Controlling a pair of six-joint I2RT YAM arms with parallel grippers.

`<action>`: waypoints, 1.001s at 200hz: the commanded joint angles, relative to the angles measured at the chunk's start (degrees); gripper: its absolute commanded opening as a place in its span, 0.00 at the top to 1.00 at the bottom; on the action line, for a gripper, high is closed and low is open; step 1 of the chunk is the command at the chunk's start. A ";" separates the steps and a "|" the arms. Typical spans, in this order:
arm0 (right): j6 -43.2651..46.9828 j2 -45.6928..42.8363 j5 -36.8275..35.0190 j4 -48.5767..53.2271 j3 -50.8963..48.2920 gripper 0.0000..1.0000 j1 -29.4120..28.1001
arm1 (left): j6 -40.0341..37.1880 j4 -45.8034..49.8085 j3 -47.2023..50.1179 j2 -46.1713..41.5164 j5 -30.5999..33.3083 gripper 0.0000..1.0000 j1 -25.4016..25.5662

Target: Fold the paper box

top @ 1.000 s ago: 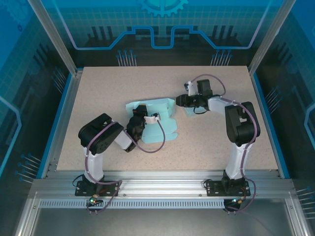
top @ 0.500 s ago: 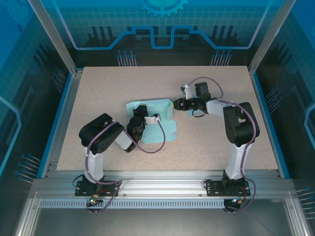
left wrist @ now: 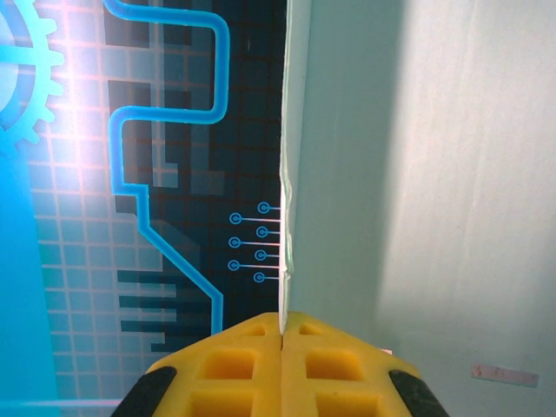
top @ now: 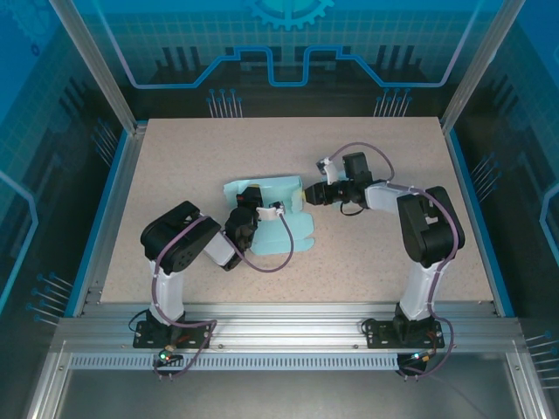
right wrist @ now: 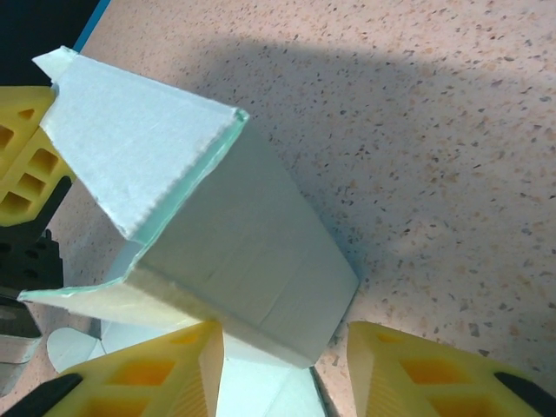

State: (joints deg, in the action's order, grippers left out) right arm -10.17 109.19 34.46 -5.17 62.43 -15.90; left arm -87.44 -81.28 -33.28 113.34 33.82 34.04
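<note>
The box was found part-folded on the bench, with bare bench showing on every side of the box and the widest stretch to its right. A thin upright wall of the box was pinched at its edge by the left claw, whose yellow fingers were seen fully closed with the card running up from between them. In the top view, this claw was placed at the box's far side. The right claw was held at the box's right end, its jaws standing part open and set astride the raised end of the box. A clear gap of bench was seen between the box and one finger, and contact by the other finger could not be made out, so nothing was judged to be gripped there. In the top view, that claw was placed just at the box's right edge. The work was judged to be about midway: the far wall and the right end had been stood up and a sloping panel had been turned over at that end, while a flap with scalloped tabs lay flat on the box's near side, not yet raised or tucked in.
</note>
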 commanded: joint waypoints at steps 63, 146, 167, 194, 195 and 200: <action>2.70 -1.70 -1.47 1.48 -0.02 0.50 -1.92 | -0.74 1.11 -0.48 1.45 -0.74 1.00 0.69; 7.76 3.45 -12.34 9.39 10.92 0.49 -5.87 | -0.98 1.07 -1.08 1.42 -1.24 1.00 2.06; 7.72 3.58 -15.68 8.91 10.54 0.51 -6.37 | -0.94 1.12 -1.42 1.36 -1.30 1.00 2.18; 7.55 3.56 -20.96 7.34 9.34 0.54 -7.33 | -0.45 1.12 -1.90 1.10 -1.36 1.00 2.22; 7.54 3.57 -21.20 7.27 9.31 0.54 -7.36 | -0.45 1.12 -1.89 1.10 -1.33 1.00 2.24; 7.34 3.62 -22.26 6.84 9.05 0.54 -7.55 | -0.40 1.12 -1.92 1.02 -1.35 1.00 2.22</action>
State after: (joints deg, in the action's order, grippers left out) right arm -3.49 111.42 19.03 2.50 71.90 -22.15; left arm -87.61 -80.86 -34.13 113.54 34.26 35.27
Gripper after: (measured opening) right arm 0.464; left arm 0.055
